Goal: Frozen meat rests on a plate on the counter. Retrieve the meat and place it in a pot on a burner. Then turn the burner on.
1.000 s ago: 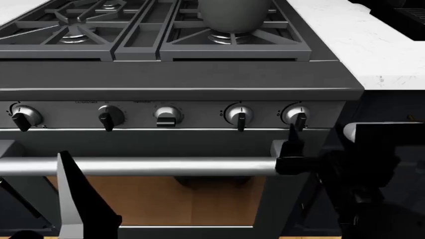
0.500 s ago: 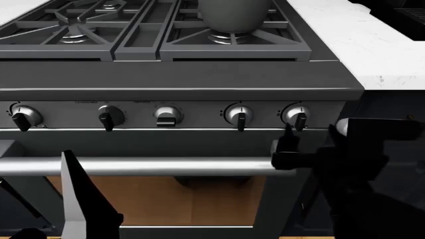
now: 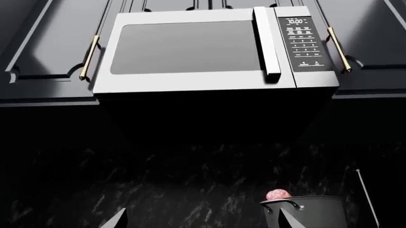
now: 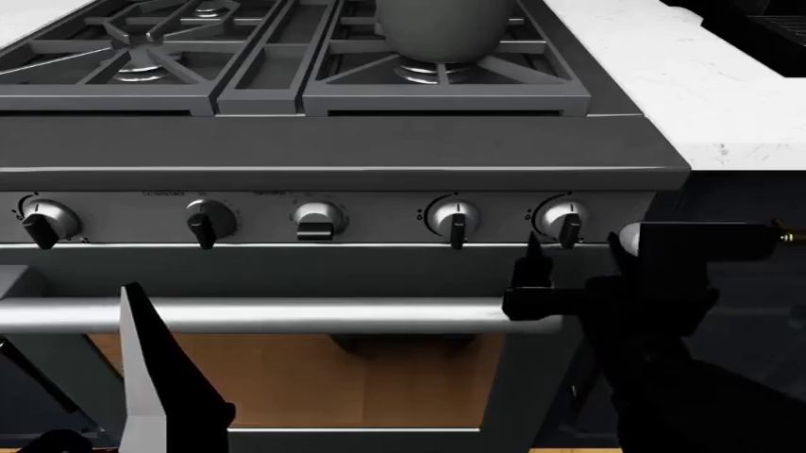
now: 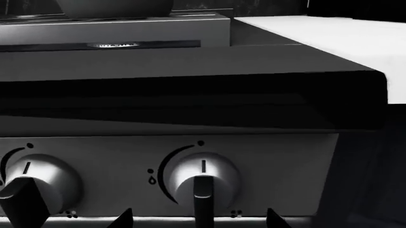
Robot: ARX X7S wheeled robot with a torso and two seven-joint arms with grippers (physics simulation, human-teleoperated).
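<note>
- Five knobs sit in a row on the stove front (image 4: 377, 260); the rightmost knob (image 4: 560, 221) is just above the right jaws (image 4: 535, 274), which look spread.
- One pot (image 4: 444, 24) stands on a burner (image 4: 428, 71), beside the white counter (image 4: 680, 85).
- Only the left wrist view shows the meat (image 3: 278, 195) poking out of the pot, under a microwave (image 3: 209, 47).
- The left jaws (image 3: 199, 221) are spread, holding nothing.

Meat (image 3: 278, 194) in pot (image 4: 444, 24) on burner (image 4: 435, 68); counter (image 4: 680, 75) right; knobs (image 4: 454, 219) in front.
</note>
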